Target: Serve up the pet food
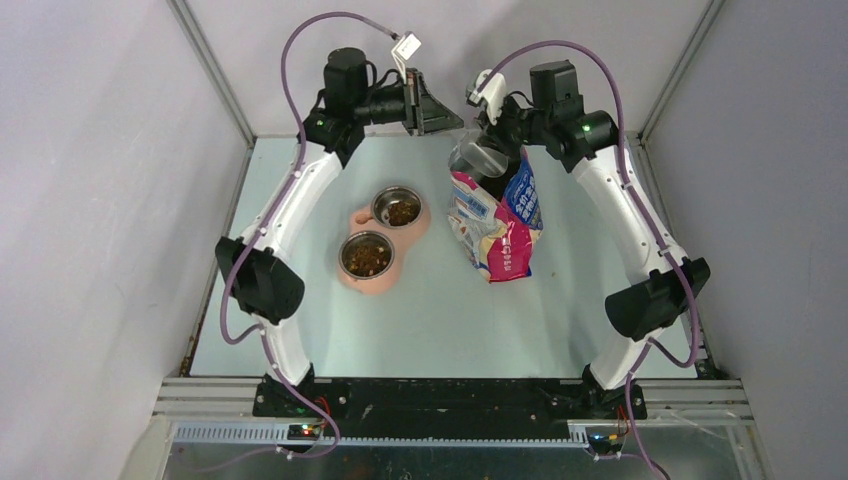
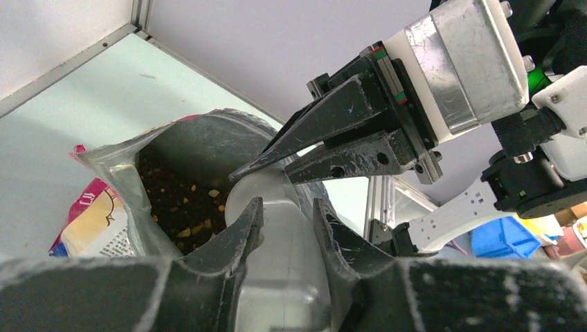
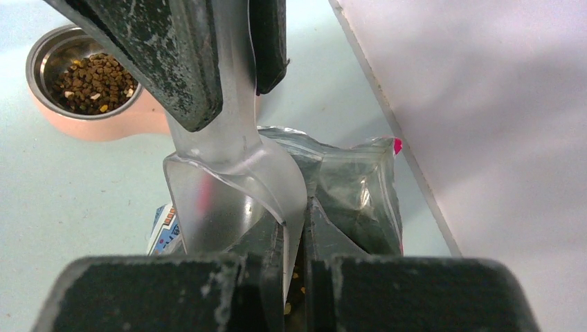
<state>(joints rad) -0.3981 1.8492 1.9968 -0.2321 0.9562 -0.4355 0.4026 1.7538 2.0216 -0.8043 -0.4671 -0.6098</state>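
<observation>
The pet food fills both steel bowls [image 1: 398, 210] [image 1: 366, 256] of the pink feeder [image 1: 352, 215]. More of it lies inside the open "CAT FOOD" bag [image 1: 497, 215], shown in the left wrist view [image 2: 181, 202]. The translucent scoop [image 3: 232, 200] hangs over the bag's mouth, and its cup looks empty. My left gripper [image 2: 287, 204] is shut on the scoop's handle [image 2: 282, 249]. My right gripper [image 3: 302, 218] is shut on the scoop's side wall. Both grippers meet at the back of the table, left [image 1: 448, 120] and right [image 1: 484, 122].
The bag stands open at the back right, close to the rear wall [image 3: 484, 104]. The pink feeder is left of the bag. One filled bowl [image 3: 93, 81] shows in the right wrist view. Metal frame posts run along the table's back corners.
</observation>
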